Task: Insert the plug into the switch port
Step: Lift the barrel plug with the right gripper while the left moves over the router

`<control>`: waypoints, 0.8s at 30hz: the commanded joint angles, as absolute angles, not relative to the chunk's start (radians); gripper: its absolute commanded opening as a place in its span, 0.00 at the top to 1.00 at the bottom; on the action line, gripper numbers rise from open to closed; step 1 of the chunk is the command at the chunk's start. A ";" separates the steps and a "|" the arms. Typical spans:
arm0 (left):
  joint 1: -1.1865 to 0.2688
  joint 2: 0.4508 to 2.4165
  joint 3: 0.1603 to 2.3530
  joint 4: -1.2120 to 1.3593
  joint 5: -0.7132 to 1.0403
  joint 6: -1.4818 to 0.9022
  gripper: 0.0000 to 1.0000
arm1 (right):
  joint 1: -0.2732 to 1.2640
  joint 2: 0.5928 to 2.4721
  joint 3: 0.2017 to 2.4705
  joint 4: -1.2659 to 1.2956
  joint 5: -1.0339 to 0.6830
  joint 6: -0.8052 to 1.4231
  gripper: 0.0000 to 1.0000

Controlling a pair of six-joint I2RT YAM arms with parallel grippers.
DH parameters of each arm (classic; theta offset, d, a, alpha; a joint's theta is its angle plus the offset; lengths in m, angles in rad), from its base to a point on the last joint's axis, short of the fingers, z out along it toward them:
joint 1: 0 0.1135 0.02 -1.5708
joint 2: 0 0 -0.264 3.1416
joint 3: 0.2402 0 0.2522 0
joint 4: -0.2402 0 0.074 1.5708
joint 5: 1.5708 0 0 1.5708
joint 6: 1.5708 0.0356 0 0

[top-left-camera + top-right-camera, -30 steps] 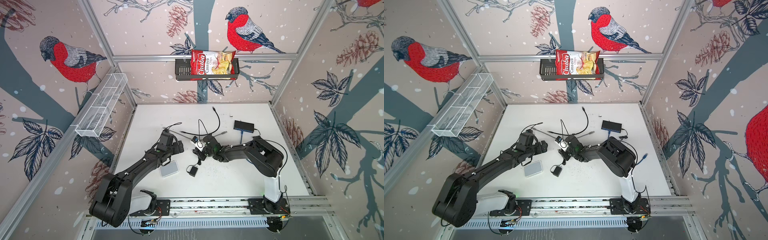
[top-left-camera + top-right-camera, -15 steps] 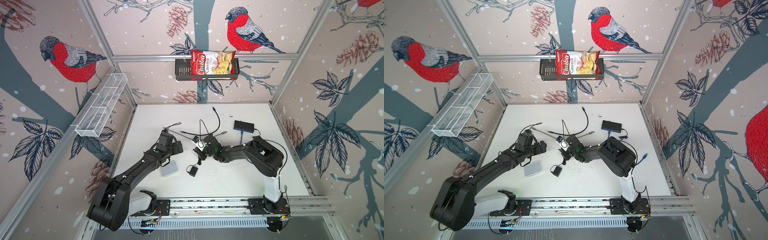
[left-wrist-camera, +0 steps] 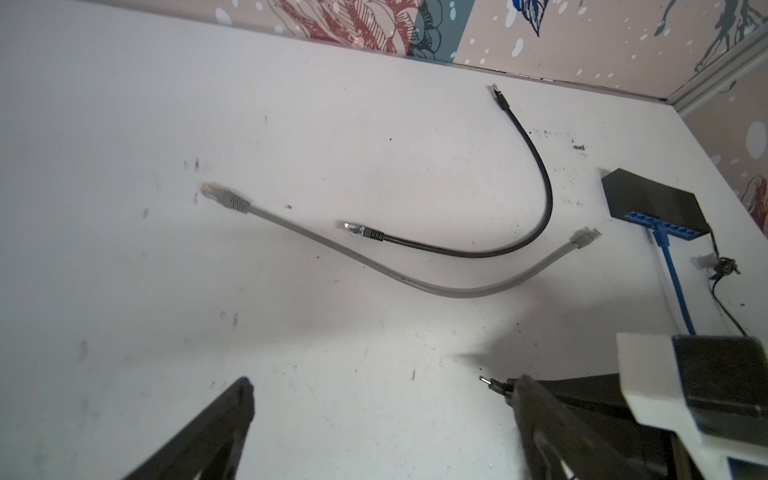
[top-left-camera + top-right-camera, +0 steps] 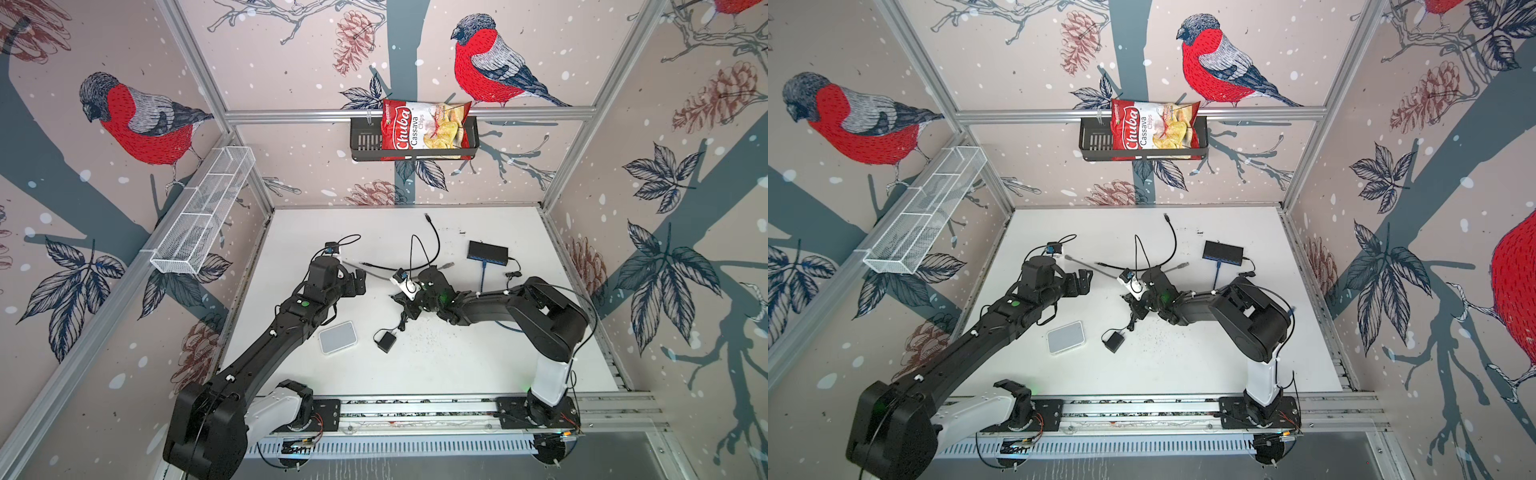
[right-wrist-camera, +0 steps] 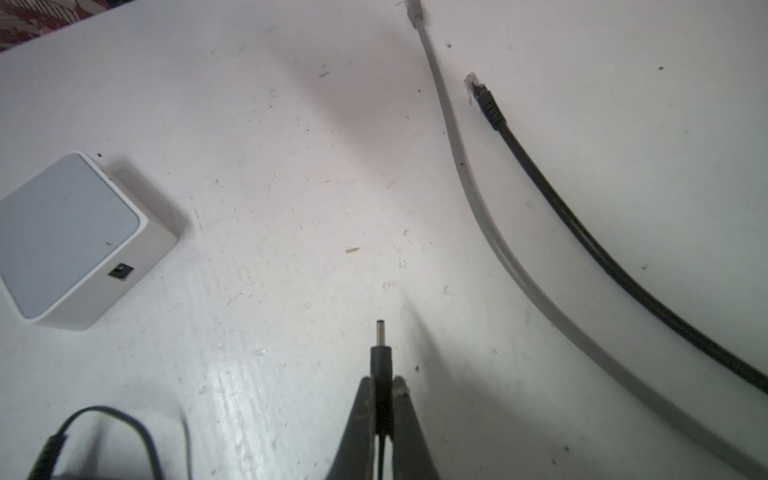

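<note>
My right fingers (image 5: 360,415) clamped on barrel plug (image 5: 381,365) body; pin sticks clear beyond tips. Long axis in line with fingers, pin pointing away from wrist, low over tabletop (image 5: 291,166). White switch box (image 5: 70,232) well apart, off that axis, socket (image 5: 120,272) on side wall. I'd yaw until pin lines with socket, then creep in straight. Left fingers (image 3: 224,424) wide apart, empty.

apparently open table (image 5: 270,216) before white box (image 5: 75,237)
</note>
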State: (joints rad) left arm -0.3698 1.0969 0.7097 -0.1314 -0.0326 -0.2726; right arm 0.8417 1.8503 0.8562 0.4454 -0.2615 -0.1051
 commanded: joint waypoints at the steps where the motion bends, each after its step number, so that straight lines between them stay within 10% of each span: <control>1: -0.376 1.071 0.728 -0.177 -0.085 -0.074 0.04 | 0.842 1.819 0.839 0.466 -0.282 -0.087 0.93; 24: -0.446 1.192 0.838 -0.749 0.047 0.629 0.06 | 0.856 1.792 0.791 0.503 -0.289 -0.052 0.94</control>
State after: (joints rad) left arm -0.4355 1.2026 0.8494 -0.6350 0.0246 0.5922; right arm 0.8528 1.7916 0.7921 0.4702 -0.2867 -0.0540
